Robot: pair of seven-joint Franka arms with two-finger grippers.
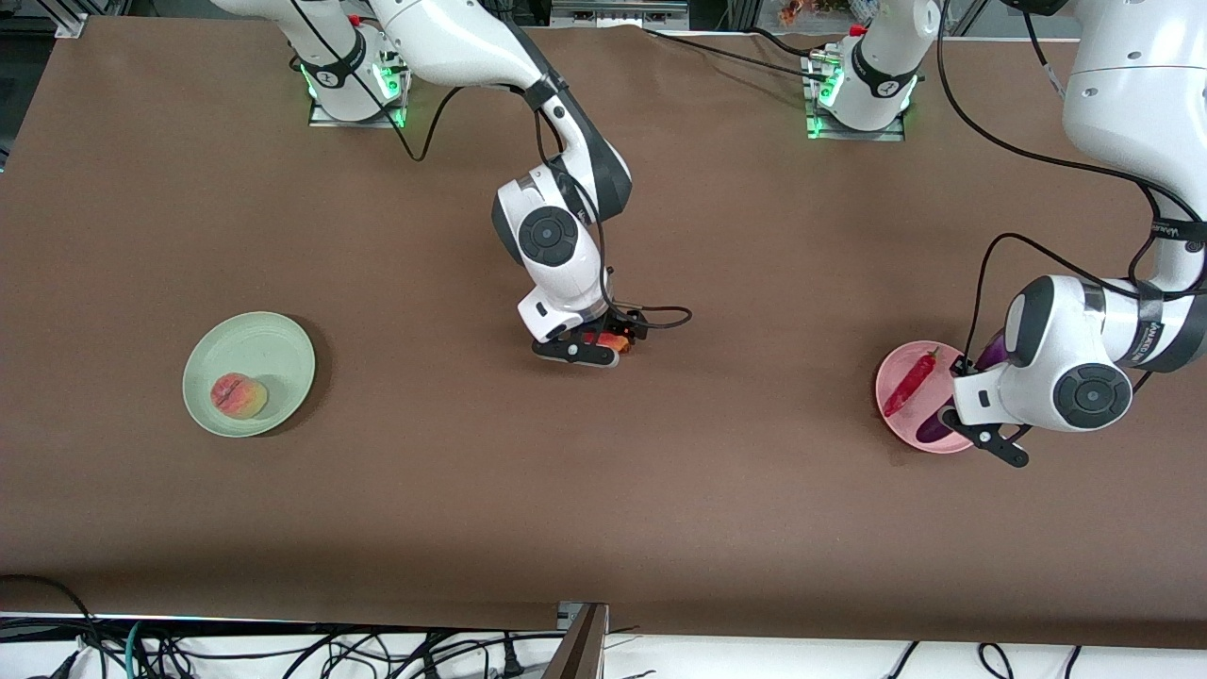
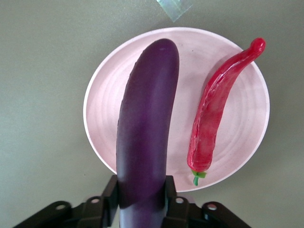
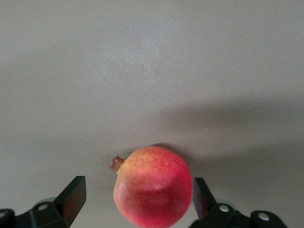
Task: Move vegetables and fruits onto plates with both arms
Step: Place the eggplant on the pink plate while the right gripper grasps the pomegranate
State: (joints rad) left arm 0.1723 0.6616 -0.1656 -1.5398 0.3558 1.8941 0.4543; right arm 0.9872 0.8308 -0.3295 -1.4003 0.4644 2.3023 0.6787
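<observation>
My left gripper (image 1: 954, 417) (image 2: 141, 195) is partly open around the stem end of the long purple eggplant (image 1: 934, 429) (image 2: 147, 118), which reaches out over the pink plate (image 1: 889, 405) (image 2: 107, 109). The red chili pepper (image 1: 913, 380) (image 2: 213, 118) lies in that plate beside it. My right gripper (image 1: 603, 345) (image 3: 135, 202) is open and low at the middle of the table, with its fingers on either side of the red pomegranate (image 1: 609, 338) (image 3: 152, 190), which rests on the table. The peach (image 1: 239, 395) lies in the mint green plate (image 1: 273, 347) toward the right arm's end.
The brown table mat (image 1: 603, 490) has bare room between the two plates. Black cables hang from both arms, and one loops on the table beside the right gripper (image 1: 665, 319). More cables lie along the table edge nearest the front camera.
</observation>
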